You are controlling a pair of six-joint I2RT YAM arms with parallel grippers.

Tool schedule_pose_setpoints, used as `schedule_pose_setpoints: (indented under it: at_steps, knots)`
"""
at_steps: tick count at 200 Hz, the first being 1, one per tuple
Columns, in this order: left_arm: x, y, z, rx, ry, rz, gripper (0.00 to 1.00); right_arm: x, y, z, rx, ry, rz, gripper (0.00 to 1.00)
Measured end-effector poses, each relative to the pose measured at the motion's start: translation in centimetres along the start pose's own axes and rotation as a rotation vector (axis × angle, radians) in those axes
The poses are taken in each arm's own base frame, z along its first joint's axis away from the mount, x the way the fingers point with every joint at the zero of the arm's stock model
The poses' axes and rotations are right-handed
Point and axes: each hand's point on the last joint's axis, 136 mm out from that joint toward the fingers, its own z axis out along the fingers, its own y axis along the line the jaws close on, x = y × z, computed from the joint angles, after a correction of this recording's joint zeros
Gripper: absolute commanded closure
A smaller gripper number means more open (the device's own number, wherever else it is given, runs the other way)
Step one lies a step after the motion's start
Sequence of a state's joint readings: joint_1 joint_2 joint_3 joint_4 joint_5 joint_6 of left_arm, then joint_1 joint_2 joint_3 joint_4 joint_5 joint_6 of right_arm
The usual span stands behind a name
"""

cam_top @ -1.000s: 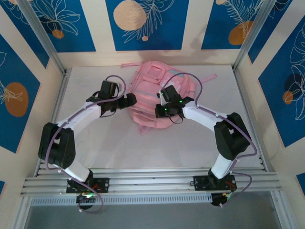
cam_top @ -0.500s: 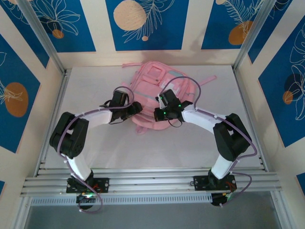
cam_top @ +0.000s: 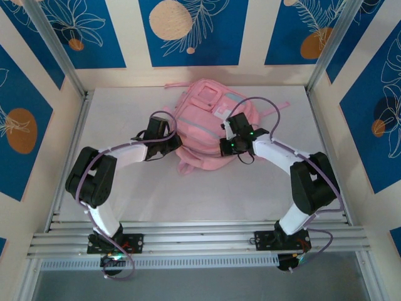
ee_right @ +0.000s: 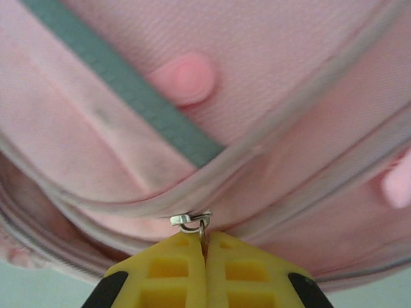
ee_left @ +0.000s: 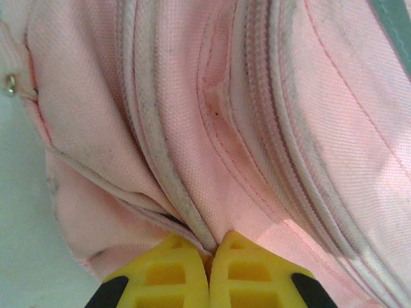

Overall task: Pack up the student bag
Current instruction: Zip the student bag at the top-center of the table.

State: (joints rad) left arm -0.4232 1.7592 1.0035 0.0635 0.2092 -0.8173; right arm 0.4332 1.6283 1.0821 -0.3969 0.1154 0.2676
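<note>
White table [cam_top: 125,182], enclosed by blue-and-cream leaf-print walls. Item: student bag [cam_top: 207,116], pink with grey-blue trim, lying flat on the table with its straps toward the back wall. Left gripper [ee_left: 209,256]: at the bag's near-left edge, yellow fingers pressed together on a fold of pink cloth beside a zip seam. Right gripper [ee_right: 205,253]: at the bag's near-right edge, fingers pinched on the small metal zip pull [ee_right: 191,221] hanging from its slider. Step in hand, as judged: opening the zip for packing. Handling note: left anchors the cloth taut; right should draw along the zip track, not away from it, since the hold on the ring looks slight and may slip.
</note>
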Motion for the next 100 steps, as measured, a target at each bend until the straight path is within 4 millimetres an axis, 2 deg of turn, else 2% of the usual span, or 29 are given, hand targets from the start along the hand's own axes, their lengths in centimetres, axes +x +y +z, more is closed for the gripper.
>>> schedule_pose_setpoints:
  at_steps: [48,67,85,100]
  knots:
    - [0.3,-0.9,-0.4,0.040,0.022,0.035,1.00,-2.5,-2.8,-1.3,-0.016,-0.028,0.014,1.00]
    - [0.2,-1.4,-0.8,0.055,0.020,0.051,1.00,-3.7,-4.1,-1.0,-0.020,-0.010,0.027,1.00]
    - [0.6,-0.3,-1.1,0.019,0.032,0.055,1.00,-5.5,-6.2,-0.5,0.007,-0.016,0.040,1.00]
    - [0.4,-0.3,-1.1,0.022,0.026,0.061,1.00,-6.5,-7.0,-0.2,0.017,-0.016,0.028,1.00]
